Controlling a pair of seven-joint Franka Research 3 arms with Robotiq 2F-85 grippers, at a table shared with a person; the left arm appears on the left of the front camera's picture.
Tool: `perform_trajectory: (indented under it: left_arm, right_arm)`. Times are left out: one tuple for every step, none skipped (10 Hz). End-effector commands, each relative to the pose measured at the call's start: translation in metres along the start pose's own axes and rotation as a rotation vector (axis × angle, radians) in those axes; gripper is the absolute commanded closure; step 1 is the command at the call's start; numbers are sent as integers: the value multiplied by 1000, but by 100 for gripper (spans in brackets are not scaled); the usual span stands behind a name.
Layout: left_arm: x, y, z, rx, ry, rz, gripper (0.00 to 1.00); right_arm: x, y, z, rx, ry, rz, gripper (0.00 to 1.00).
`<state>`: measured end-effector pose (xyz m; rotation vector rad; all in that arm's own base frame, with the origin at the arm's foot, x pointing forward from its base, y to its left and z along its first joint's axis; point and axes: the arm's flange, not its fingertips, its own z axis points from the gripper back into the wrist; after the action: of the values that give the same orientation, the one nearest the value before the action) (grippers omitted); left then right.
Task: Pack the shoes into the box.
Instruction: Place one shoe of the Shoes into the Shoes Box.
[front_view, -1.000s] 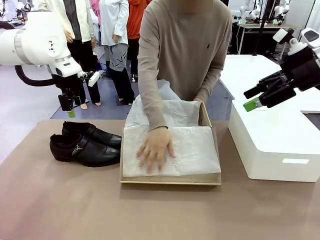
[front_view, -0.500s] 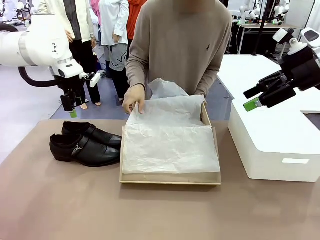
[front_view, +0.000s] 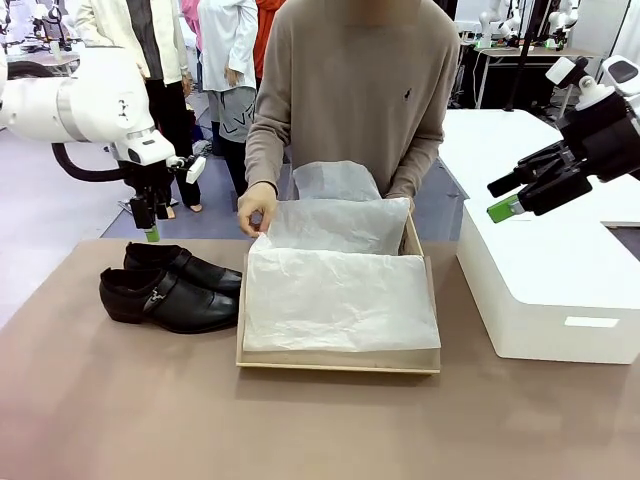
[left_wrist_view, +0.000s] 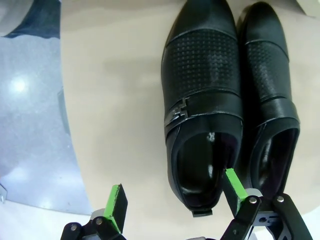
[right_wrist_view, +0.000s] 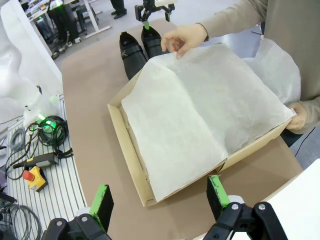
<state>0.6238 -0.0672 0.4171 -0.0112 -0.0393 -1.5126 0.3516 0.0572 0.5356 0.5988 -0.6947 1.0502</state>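
Two grippers, both with jaws spread and empty. Left gripper (left_wrist_view: 175, 200) hangs above the heel end of the shoes (left_wrist_view: 225, 100), one green pad over the shoe openings. Right gripper (front_view: 512, 198) hovers over the white box (front_view: 550, 300), well apart from them. Shoes lie side by side on the table (front_view: 150, 420), touching, just left of the box (front_view: 338, 362), toes toward it. Glossy black leather, pointed toes, perforated vamp, small metal buckle. Judged: moderate weight, stiff heel, slick upper, so pinch the collar rim at the heel. Tissue paper (front_view: 340, 295) covers the box; a person's hand (front_view: 257, 208) holds its far corner
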Motion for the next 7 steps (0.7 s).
perform_trajectory:
  left_arm:
    - [-2, 9, -4, -29, 41, -24, 0]
    - [-5, 10, -8, -44, 42, -38, 0]
    - [-6, 12, -12, -53, 28, -42, 0]
    - [-6, 13, -13, -58, 20, -45, 0]
    - [-6, 13, -16, -71, 13, -58, 0]
    - [-6, 14, -18, -82, 9, -65, 0]
    - [-6, 15, -19, -85, 6, -72, 0]
  right_arm:
    - [3, -3, 0, 12, -30, 25, 0]
    - [3, -3, 0, 12, -30, 25, 0]
    - [3, -3, 0, 12, -30, 25, 0]
    - [3, -3, 0, 12, -30, 25, 0]
    - [3, -3, 0, 12, -30, 25, 0]
    - [3, -3, 0, 12, -30, 25, 0]
    - [3, -3, 0, 12, -30, 25, 0]
